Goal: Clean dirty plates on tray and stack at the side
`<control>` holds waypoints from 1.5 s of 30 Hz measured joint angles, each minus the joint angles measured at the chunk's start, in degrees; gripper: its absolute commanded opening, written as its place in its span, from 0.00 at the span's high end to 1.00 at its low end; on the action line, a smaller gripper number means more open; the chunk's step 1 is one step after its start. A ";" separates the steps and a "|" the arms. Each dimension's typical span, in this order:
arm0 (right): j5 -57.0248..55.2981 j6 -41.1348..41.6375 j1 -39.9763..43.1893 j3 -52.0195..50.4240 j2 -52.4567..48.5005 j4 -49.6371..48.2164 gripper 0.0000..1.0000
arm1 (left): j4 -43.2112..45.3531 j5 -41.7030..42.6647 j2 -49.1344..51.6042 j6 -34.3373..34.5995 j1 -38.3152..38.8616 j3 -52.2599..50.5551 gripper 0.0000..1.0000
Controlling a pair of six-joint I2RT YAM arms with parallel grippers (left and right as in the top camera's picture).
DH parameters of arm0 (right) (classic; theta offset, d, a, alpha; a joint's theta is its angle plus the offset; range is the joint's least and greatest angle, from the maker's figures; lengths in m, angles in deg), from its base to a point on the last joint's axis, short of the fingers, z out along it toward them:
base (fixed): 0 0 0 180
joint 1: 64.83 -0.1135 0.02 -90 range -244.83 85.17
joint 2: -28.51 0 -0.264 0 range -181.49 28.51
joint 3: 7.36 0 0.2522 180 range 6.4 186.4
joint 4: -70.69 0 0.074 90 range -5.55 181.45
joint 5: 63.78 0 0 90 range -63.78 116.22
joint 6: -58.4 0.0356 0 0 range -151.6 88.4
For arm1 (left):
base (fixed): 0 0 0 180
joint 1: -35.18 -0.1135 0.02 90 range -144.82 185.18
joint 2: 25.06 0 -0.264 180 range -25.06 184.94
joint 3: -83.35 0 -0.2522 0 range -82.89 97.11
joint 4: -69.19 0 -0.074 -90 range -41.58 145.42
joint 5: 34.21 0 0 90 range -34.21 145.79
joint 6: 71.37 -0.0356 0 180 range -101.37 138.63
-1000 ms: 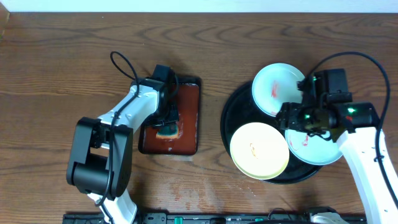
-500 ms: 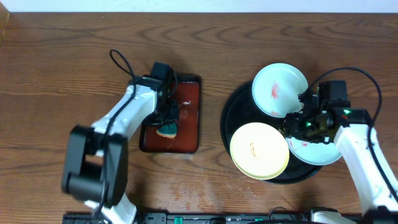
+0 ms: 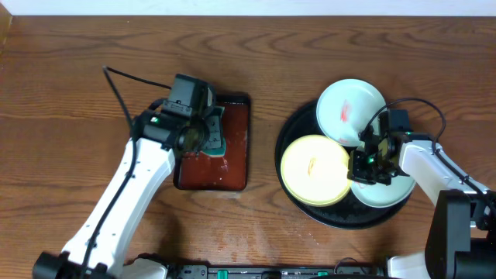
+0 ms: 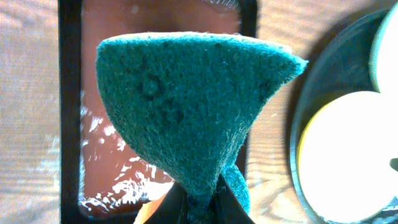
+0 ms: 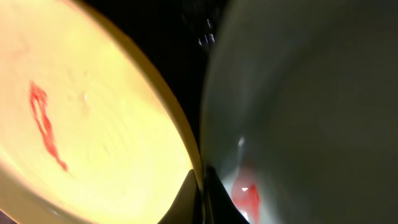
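A green sponge (image 4: pixel 186 106) fills the left wrist view, pinched at its lower tip by my shut left gripper (image 4: pixel 202 199). From overhead, that left gripper (image 3: pixel 203 138) holds the sponge (image 3: pixel 212 136) over the red-brown tray. The black tray (image 3: pixel 297 128) carries three plates. A white plate (image 3: pixel 349 108) with a red smear sits at the back. The pale yellow plate (image 3: pixel 314 169) sits front left, and another white plate (image 3: pixel 385 195) front right. My right gripper (image 3: pixel 363 165) is shut on the yellow plate's right rim (image 5: pixel 198 168), beside the smeared white plate (image 5: pixel 311 93).
The red-brown rectangular tray (image 3: pixel 235 159) lies left of the black tray, wet and glossy inside (image 4: pixel 106 74). Bare wooden table (image 3: pixel 70 93) surrounds both. A black rail runs along the table's front edge (image 3: pixel 232 273).
The left gripper has shut on the sponge and raised it off the red-brown tray. My right gripper closed on the yellow plate's rim, and that plate shifted left and back.
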 measured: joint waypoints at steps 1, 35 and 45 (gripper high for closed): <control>0.17 0.02 0.00 0.00 -0.04 -0.48 0.99 | 0.28 0.26 -0.72 -0.02 0.00 0.00 0.93; -0.50 4.00 -1.16 -6.80 9.86 -4.63 0.77 | -1.20 0.76 -2.82 -0.46 0.07 0.00 0.93; -0.57 12.35 -5.73 -11.93 10.29 -17.44 0.77 | -1.09 0.92 -2.82 -1.73 2.25 0.00 0.93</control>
